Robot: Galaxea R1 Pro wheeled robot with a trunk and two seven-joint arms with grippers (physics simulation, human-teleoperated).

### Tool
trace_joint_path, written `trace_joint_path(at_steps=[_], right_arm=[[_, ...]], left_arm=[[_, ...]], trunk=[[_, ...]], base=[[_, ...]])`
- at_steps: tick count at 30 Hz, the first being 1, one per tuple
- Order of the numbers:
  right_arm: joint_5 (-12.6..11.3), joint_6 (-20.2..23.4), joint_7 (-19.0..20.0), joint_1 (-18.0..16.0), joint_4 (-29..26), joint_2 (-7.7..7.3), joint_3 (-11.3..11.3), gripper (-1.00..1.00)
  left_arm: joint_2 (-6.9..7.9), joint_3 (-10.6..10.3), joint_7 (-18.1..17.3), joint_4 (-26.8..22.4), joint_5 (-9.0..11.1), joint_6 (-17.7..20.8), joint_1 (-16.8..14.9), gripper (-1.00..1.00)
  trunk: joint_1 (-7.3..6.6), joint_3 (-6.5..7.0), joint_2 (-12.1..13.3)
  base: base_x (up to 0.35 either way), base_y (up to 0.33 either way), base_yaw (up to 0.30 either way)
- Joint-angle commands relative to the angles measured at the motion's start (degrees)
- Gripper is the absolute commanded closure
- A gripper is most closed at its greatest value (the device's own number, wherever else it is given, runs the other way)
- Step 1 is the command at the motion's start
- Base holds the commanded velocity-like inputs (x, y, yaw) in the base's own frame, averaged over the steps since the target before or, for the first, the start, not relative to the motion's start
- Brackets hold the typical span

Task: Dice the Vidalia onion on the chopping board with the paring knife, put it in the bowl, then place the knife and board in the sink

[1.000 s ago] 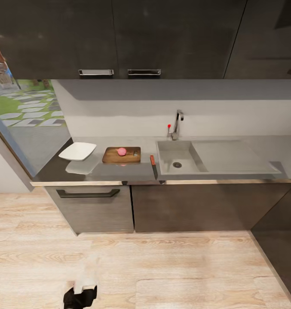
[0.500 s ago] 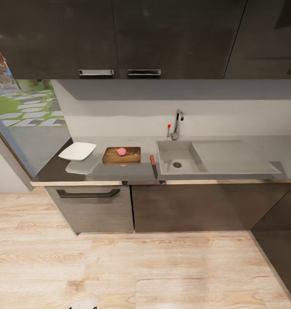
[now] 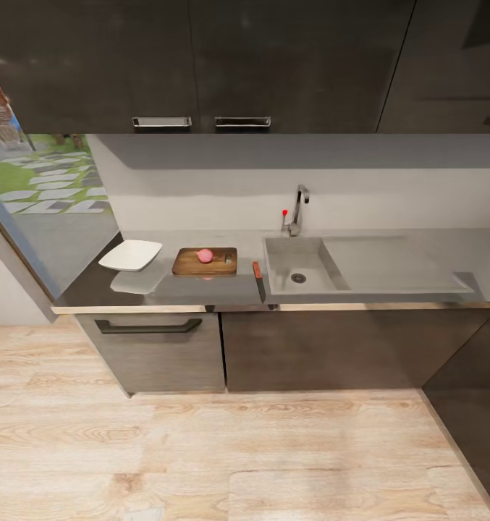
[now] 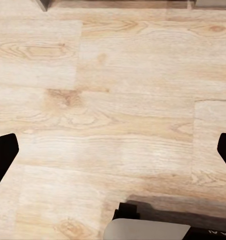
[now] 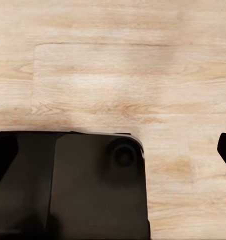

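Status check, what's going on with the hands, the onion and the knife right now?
Both hands open over the wooden floor, holding nothing. Vidalia onion whole on the chopping board. Paring knife on the countertop beside the sink. Nothing blocking.

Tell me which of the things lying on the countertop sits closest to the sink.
The knife, lying right beside the sink's left rim. The board with the onion lies further left, the bowl furthest.

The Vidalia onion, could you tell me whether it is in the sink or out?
Out: the Vidalia onion sits whole on the chopping board; the sink basin holds nothing.
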Motion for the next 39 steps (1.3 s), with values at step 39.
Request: trace_joint_path(at_steps=[39], right_arm=[[0.67, -0.01, -0.27, 0.03, 0.35, -0.03, -0.28, -1.00]], left_arm=[[0.02, -0.50, 0.28, 1.23, 0.27, -0.24, -0.05, -1.00]], trunk=[[0.03, -0.09, -0.10]], base=[[0.000, 0.000, 0.000]])
